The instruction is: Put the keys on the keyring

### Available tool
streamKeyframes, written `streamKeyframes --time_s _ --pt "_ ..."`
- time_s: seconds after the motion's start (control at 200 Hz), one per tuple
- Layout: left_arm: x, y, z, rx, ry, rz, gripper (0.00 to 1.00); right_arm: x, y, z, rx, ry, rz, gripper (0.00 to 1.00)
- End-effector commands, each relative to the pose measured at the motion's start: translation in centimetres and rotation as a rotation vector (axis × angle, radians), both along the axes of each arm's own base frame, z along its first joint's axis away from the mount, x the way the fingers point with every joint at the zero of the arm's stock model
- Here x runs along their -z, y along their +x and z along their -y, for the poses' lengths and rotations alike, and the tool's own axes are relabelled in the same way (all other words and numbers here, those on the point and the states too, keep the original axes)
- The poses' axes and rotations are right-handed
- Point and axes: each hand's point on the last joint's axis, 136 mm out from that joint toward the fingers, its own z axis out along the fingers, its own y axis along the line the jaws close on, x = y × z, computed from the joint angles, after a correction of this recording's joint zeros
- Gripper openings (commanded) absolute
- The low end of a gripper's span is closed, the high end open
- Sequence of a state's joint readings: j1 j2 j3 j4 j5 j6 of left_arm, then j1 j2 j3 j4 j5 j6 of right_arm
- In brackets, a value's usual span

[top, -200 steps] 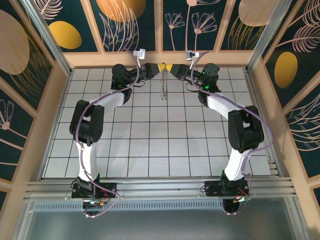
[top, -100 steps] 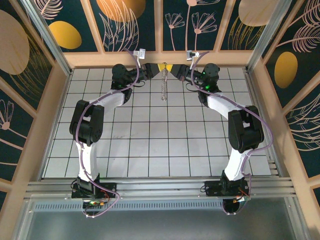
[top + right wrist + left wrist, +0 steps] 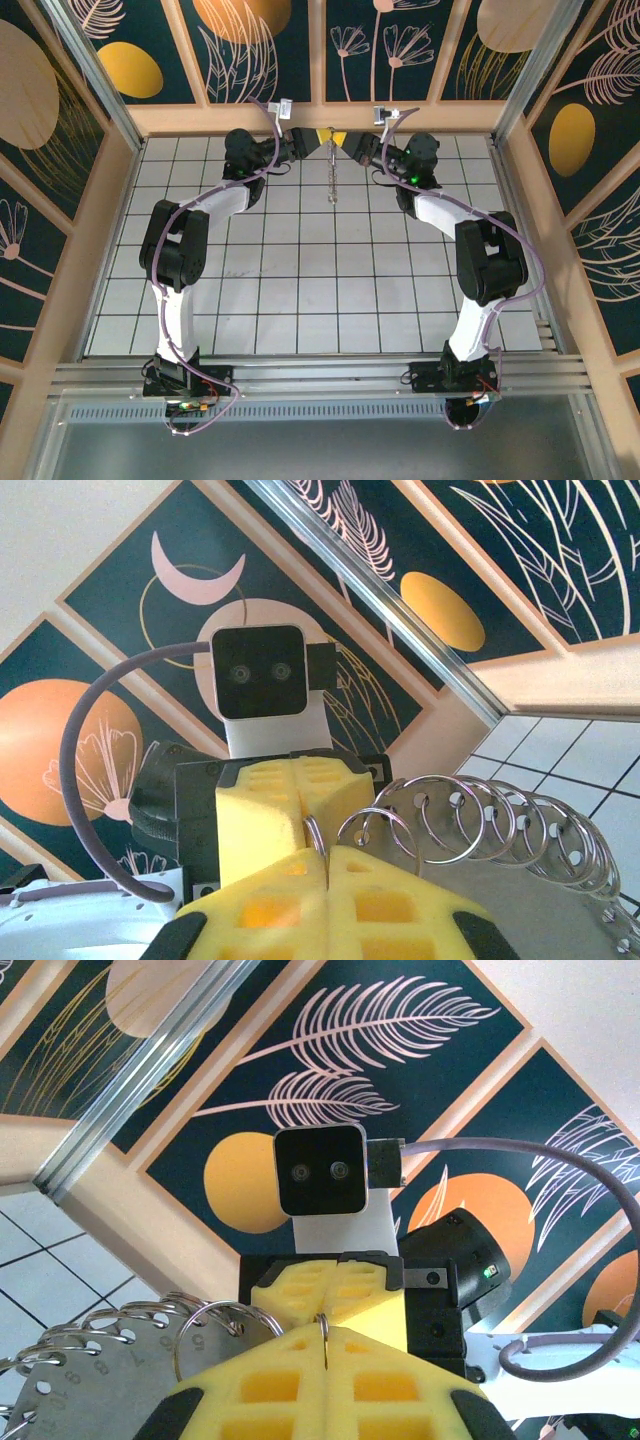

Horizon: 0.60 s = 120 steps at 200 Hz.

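Since the earlier frame the spot where the two arms meet has stayed about where it was, and so has the hanging keyring (image 3: 331, 176). About as much of the yellow pads shows from above as before.

The left gripper (image 3: 319, 135) and the right gripper (image 3: 340, 141) stand tip to tip over the far edge of the tiled tabletop (image 3: 300, 280). The left jaws are pressed together, and a thin wire loop comes up out of the seam between them. The right jaws are also pressed together, pinching a small wire ring at their seam.

The keyring hangs straight below the meeting jaws and, seen from above, is a thin edge-on strip. Whether its lower end touches the tabletop cannot be told. Close up it is a flat grey plate with numbered holes along the rim. A row of wire rings (image 3: 480, 820) threads through them just beside the jaws.
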<state>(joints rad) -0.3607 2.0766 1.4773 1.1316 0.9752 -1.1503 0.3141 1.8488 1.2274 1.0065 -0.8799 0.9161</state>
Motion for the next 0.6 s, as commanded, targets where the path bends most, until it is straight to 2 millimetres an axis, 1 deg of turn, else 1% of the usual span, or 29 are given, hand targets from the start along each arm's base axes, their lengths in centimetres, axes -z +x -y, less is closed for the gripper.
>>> streamKeyframes --time_s 0.0,0.045,0.18,0.265,0.425,0.596 --pt "-4.0 -1.4 -0.5 -0.010 -0.056 0.116 0.00 0.1 -0.4 0.0 -0.024 0.000 0.011 0.00" --pt "-4.0 -1.3 -0.5 -0.012 -0.055 0.115 0.01 0.0 -0.2 0.2 -0.025 0.001 0.014 0.00" --pt "-3.7 -0.7 -0.3 -0.030 -0.015 0.119 0.32 0.1 0.6 1.4 -0.047 -0.035 0.033 0.00" --pt "-3.6 -0.1 -0.3 -0.055 0.031 0.127 0.42 0.4 1.0 1.9 -0.088 -0.070 0.042 0.00" --pt "-3.0 1.0 -0.2 -0.093 0.138 0.151 0.52 0.7 1.4 2.9 -0.155 -0.135 0.065 0.00" --pt "-1.7 2.0 0.3 -0.052 0.249 0.156 0.54 1.2 1.6 3.0 -0.233 -0.217 0.095 0.00"
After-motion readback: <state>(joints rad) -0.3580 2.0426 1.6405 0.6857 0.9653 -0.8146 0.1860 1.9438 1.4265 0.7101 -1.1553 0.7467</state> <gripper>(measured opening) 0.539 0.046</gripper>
